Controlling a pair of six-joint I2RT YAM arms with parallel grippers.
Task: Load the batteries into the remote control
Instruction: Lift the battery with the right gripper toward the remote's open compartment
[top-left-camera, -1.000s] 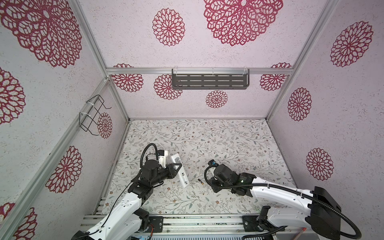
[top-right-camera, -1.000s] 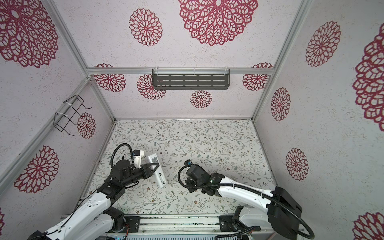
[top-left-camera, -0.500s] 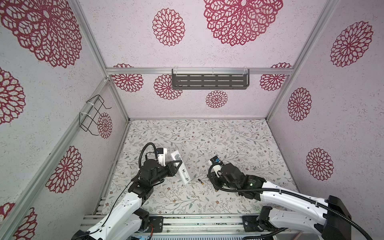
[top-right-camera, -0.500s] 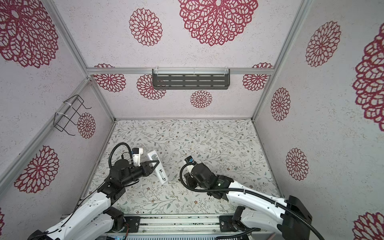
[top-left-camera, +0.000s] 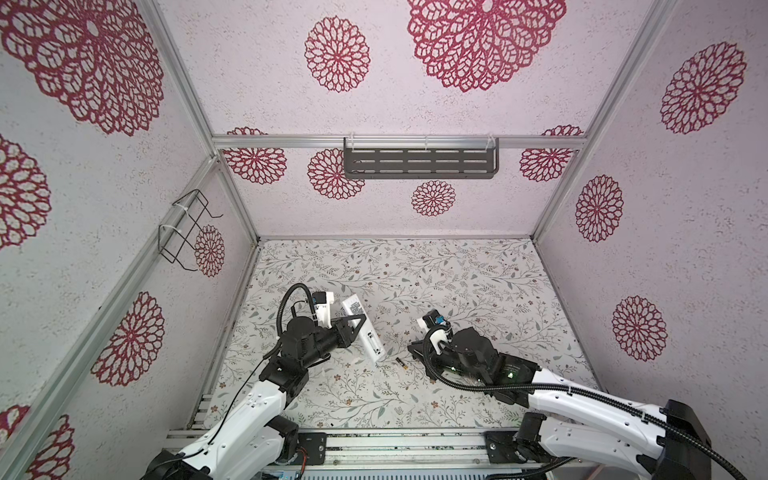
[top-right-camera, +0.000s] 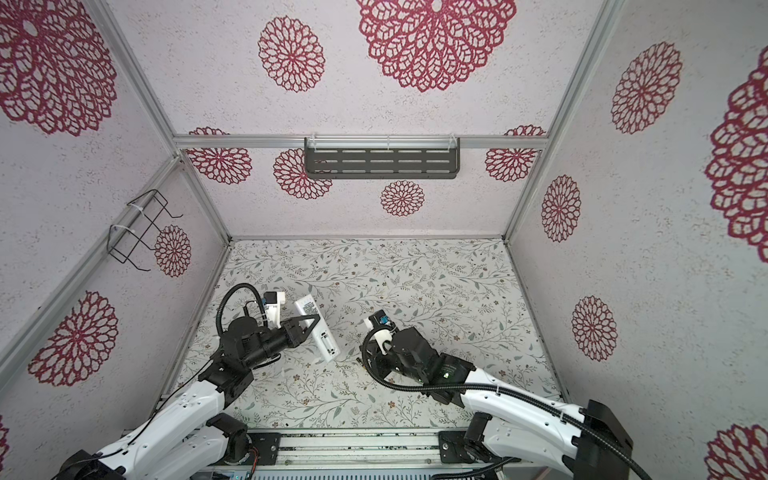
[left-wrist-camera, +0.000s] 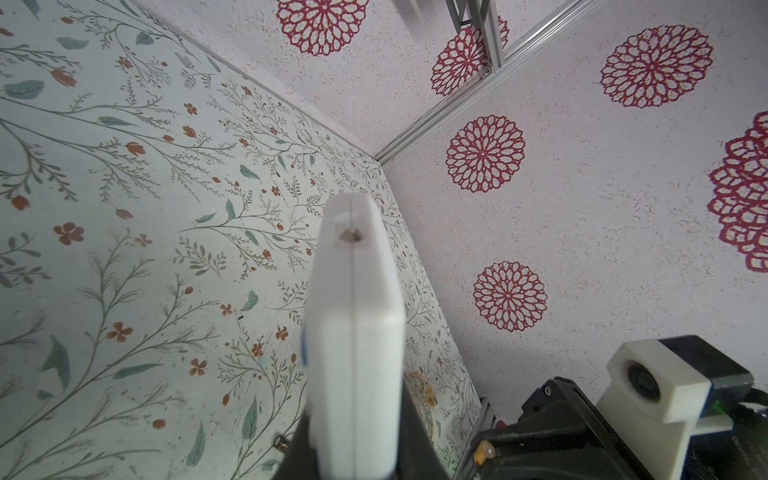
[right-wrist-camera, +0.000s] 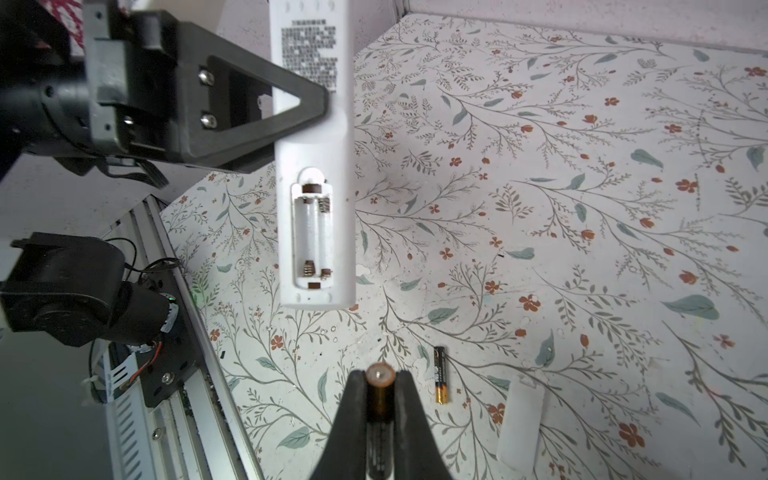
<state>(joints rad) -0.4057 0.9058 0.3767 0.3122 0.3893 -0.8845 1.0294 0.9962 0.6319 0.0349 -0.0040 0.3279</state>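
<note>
White plastic, long and slim, the remote control (right-wrist-camera: 314, 137) is held tilted over the floral-print tabletop (right-wrist-camera: 582, 208), its open battery bay empty. The left gripper (right-wrist-camera: 323, 104) is clamped on its middle. The right gripper (right-wrist-camera: 380, 384) pinches one slim black gold-banded battery (right-wrist-camera: 380, 376) near the remote's lower end. The second battery (right-wrist-camera: 441, 376) lies on the tabletop beside a loose white plastic cover (right-wrist-camera: 521, 419)
</note>
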